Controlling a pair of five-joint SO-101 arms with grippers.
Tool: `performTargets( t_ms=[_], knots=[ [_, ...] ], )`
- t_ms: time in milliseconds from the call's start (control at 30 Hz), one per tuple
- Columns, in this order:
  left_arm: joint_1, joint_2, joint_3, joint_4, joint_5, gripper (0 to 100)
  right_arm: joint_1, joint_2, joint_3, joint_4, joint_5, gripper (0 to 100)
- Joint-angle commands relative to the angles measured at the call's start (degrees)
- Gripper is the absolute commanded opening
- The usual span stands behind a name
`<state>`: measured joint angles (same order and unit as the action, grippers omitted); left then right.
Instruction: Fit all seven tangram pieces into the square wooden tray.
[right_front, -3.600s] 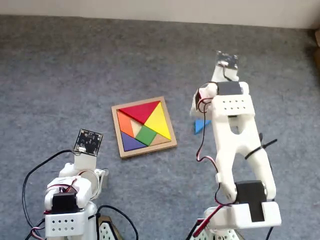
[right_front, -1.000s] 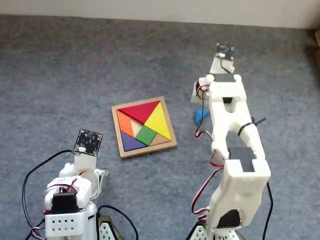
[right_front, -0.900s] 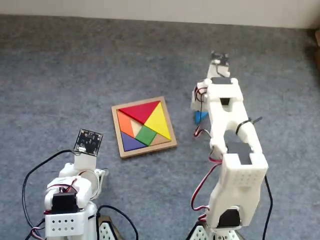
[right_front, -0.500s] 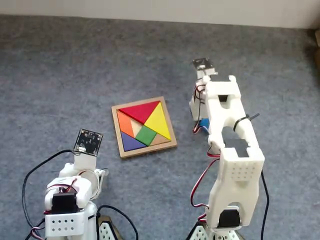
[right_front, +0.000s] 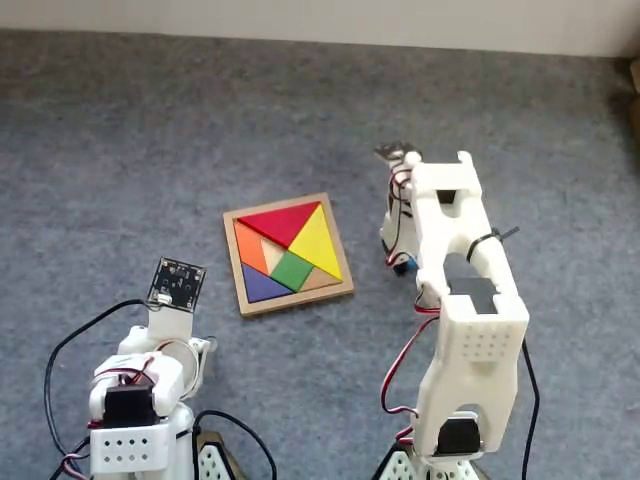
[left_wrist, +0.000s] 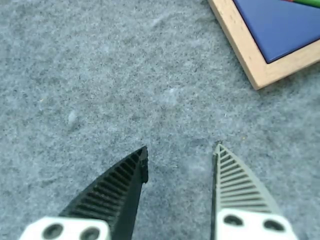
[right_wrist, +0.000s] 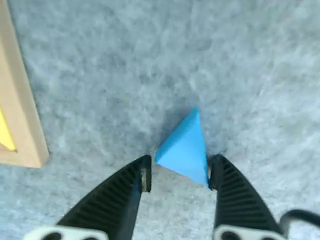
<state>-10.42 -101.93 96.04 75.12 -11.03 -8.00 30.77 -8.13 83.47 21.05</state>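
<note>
1. Tangram pieces (right_front: 300, 240) mostly home in the square wooden tray (right_front: 298, 300): red triangle (right_front: 283, 222), yellow triangle (right_front: 318, 245), orange piece (right_front: 249, 248), green square (right_front: 292, 270) and dark blue triangle (right_front: 262, 286), all lying flat and flush.
2. Two pale patches inside the frame, one by the green square toward the tray's lower right corner, one between orange and green. Probably empty slots, possibly wood-coloured pieces; impossible to tell.
3. Light blue triangle (right_wrist: 184, 147) outside the tray, flat on the grey carpet (right_front: 150, 150), near the tray's right side but apart from it.
4. Right gripper (right_wrist: 178, 172) down at carpet level, jaws narrowly apart and straddling that triangle, tips against its edges or just shy of them. Piece not lifted.
5. Left gripper (left_wrist: 180, 155) low over bare carpet just off a tray corner, jaws spread, holding nothing.
6. Judged well past halfway. Left to do: pinching the light blue triangle, carrying it across, turning it to suit a slot, then filling any other gap.
</note>
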Motion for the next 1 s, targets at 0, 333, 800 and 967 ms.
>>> performTargets(
  t_ms=[0,333,800,967],
  knots=[
    [-0.3,-2.4,1.1,0.4,0.4,21,-0.8,-0.4,-1.0,1.0,0.7,9.6],
    [-0.3,-2.4,1.1,0.4,0.4,21,-0.6,-2.2,-2.2,-0.2,0.7,0.6],
    [-0.3,-2.4,1.1,0.4,0.4,21,-1.5,-6.9,-9.6,0.0,-8.5,13.2],
    [-0.3,-2.4,1.1,0.4,0.4,21,-2.4,-5.8,-8.3,-6.7,-9.0,13.2]
  ],
)
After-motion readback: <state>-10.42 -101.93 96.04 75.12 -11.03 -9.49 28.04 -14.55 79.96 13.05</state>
